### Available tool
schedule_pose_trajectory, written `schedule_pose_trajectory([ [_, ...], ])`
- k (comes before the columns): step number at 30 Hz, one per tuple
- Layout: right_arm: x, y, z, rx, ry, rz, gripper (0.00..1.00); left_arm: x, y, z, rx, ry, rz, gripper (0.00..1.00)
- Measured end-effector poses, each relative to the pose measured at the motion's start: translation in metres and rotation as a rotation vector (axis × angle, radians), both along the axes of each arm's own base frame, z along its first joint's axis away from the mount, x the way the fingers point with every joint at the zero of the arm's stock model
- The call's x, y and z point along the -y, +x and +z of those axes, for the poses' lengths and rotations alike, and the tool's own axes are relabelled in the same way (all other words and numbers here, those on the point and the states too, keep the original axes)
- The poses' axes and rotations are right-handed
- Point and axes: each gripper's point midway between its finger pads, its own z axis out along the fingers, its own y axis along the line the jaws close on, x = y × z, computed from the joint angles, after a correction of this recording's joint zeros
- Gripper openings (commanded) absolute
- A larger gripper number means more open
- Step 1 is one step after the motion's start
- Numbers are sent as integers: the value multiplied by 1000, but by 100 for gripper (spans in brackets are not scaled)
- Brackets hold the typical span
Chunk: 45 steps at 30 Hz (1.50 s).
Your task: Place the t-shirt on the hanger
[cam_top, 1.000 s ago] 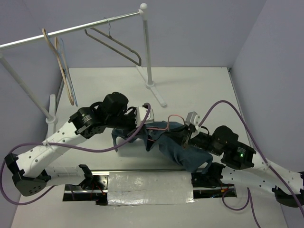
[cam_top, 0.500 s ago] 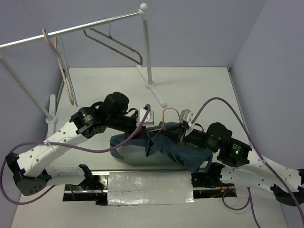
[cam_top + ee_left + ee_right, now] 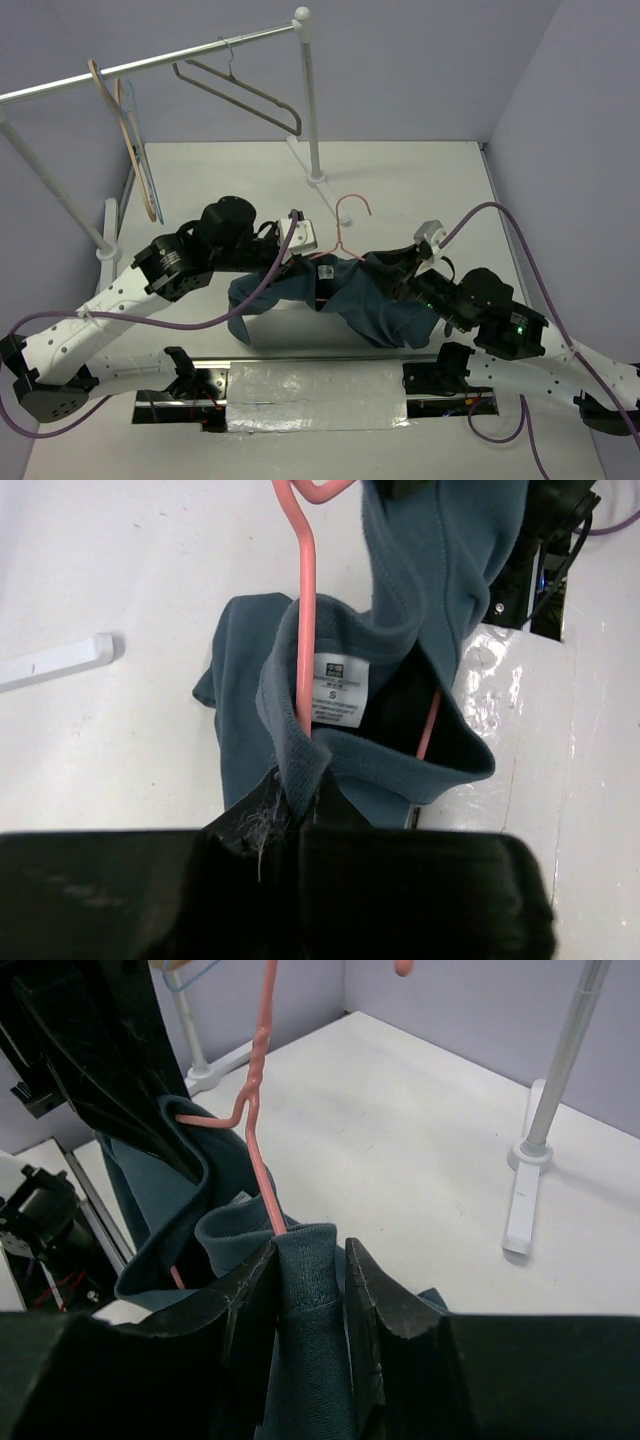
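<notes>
The dark slate-blue t-shirt point(image 3: 355, 300) hangs stretched between my two grippers above the table. The thin red-pink wire hanger point(image 3: 350, 208) runs through its neck opening, and its hook sticks out toward the back. My left gripper point(image 3: 312, 260) is shut on the collar beside the white label point(image 3: 337, 702). The hanger's stem point(image 3: 306, 630) enters the collar just above my left gripper point(image 3: 298, 795). My right gripper point(image 3: 398, 268) is partly open around the opposite side of the collar. In the right wrist view the collar fold point(image 3: 305, 1270) sits between the jaws of the right gripper point(image 3: 310, 1260), and the hanger's stem point(image 3: 258, 1150) rises right behind it.
A clothes rail point(image 3: 150, 62) crosses the back. A grey-brown hanger point(image 3: 240, 95) and pale wooden hangers point(image 3: 130, 140) hang on it. Its white post point(image 3: 310, 100) and foot point(image 3: 330, 205) stand just behind the hook. The white table top lies under the shirt.
The hanger lay on the shirt; now its hook stands out of the neck toward the back. The right gripper has moved away from the left with the collar, spreading it. The right arm shifted right.
</notes>
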Motion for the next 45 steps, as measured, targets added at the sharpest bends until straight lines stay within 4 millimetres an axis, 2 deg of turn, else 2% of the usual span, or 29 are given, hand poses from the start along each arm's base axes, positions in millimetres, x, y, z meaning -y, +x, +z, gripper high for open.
schedule_pose_trajectory([
  [9, 20, 2, 12, -16, 22, -70, 51, -1, 2, 3, -25, -17, 44, 0],
  [10, 22, 4, 18, -15, 24, -82, 52, -2, 3, 2, -27, -14, 52, 0],
  [11, 24, 5, 27, -8, 37, -92, 57, -4, 4, 1, -32, -8, 63, 0],
  [16, 28, 3, 79, 35, 114, -85, 64, -9, 7, -4, -49, 13, 102, 0],
  [19, 18, 3, 97, 52, 122, -59, 65, -11, 7, -2, -47, 15, 110, 0],
  [21, 6, 6, 101, 51, 114, -43, 65, -10, 8, 1, -43, 8, 115, 0],
  [26, -21, 12, 90, 29, 86, -6, 65, -9, 8, 9, -46, -14, 124, 0],
  [33, -54, 27, 78, 0, 80, -2, 65, -9, 10, 8, -49, -10, 128, 0],
  [36, -66, 38, 70, -14, 65, -27, 62, -8, 10, 8, -50, -10, 128, 0],
  [39, -75, 51, 58, -24, 38, -76, 36, -8, 10, 8, -49, -11, 128, 0],
  [40, -76, 55, 54, -27, 28, -95, 6, -8, 10, 8, -49, -12, 128, 0],
  [41, -78, 58, 52, -26, 19, -104, 2, -8, 10, 9, -50, -14, 130, 2],
  [42, -81, 61, 54, -27, 27, -115, 0, -8, 11, 8, -53, -10, 140, 17],
  [44, -81, 64, 61, -14, 25, -127, 0, -9, 15, 9, -57, -12, 158, 37],
  [45, -81, 65, 67, -4, 20, -130, 0, -9, 16, 14, -52, -20, 165, 52],
])
